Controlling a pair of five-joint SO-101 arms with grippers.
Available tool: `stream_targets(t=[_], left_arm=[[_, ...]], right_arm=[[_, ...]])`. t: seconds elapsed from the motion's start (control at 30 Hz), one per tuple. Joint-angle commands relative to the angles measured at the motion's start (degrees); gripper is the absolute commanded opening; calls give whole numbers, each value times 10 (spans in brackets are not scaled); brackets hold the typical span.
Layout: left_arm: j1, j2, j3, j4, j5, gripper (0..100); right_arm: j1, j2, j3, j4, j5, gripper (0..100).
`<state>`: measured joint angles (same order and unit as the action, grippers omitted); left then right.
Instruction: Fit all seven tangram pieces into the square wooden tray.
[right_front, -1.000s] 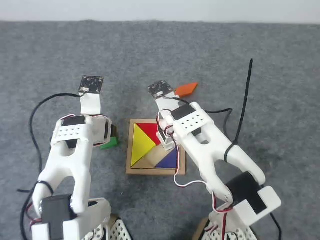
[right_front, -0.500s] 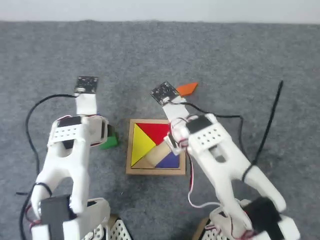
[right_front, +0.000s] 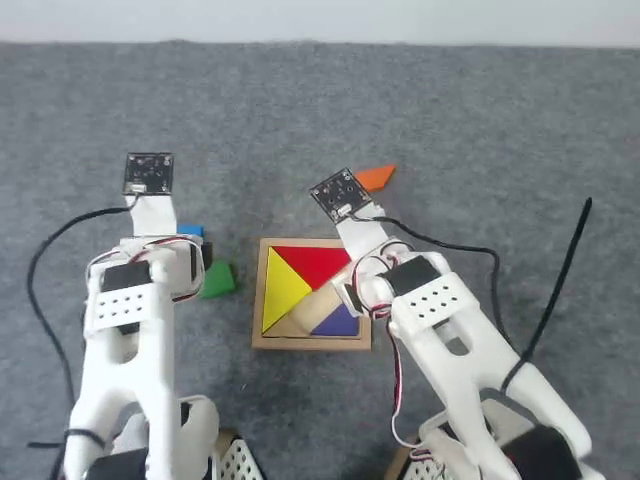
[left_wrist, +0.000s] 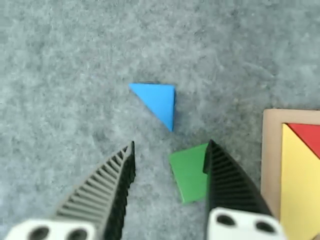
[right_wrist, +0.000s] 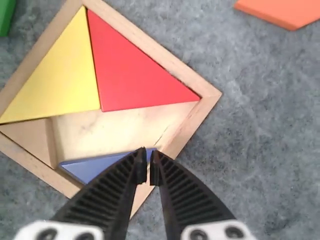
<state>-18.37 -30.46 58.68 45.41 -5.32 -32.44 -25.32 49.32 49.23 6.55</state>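
Note:
The square wooden tray (right_front: 262, 340) holds a yellow triangle (right_front: 284, 286), a red triangle (right_front: 314, 263) and a purple-blue piece (right_front: 339, 319); bare wood shows between them. In the right wrist view my right gripper (right_wrist: 148, 155) is shut with nothing in it, above the purple-blue piece (right_wrist: 97, 168) by the tray rim (right_wrist: 200, 107). My left gripper (left_wrist: 171, 146) is open over the carpet. A green piece (left_wrist: 189, 172) lies partly under one finger, and a blue triangle (left_wrist: 157, 101) is just beyond the tips. An orange piece (right_front: 374, 178) lies past the tray.
Everything rests on grey carpet. The green piece (right_front: 218, 280) and blue triangle (right_front: 190, 232) lie left of the tray, close to the left arm. Cables trail from both arms. Open carpet stretches across the far side and the right.
The right arm has tilted back and to the right, its gripper still over the tray. The left arm has shifted left, uncovering the blue triangle.

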Motion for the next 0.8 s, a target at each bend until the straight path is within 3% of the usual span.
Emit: stream_targets(t=[0.0,0.3,0.67,0.77], left_arm=[[-6,40,-69,25,2,220],[-8,239,-215,63,7,243],[-8,336,-338,183,191,242],[-5,334,-346,227,209,233]], right_arm=[[-5,-29,2,-13,-8,22],[-5,-29,3,-13,-9,7],[-4,-29,2,-13,-9,7],[-1,-29,2,-13,-8,7]])
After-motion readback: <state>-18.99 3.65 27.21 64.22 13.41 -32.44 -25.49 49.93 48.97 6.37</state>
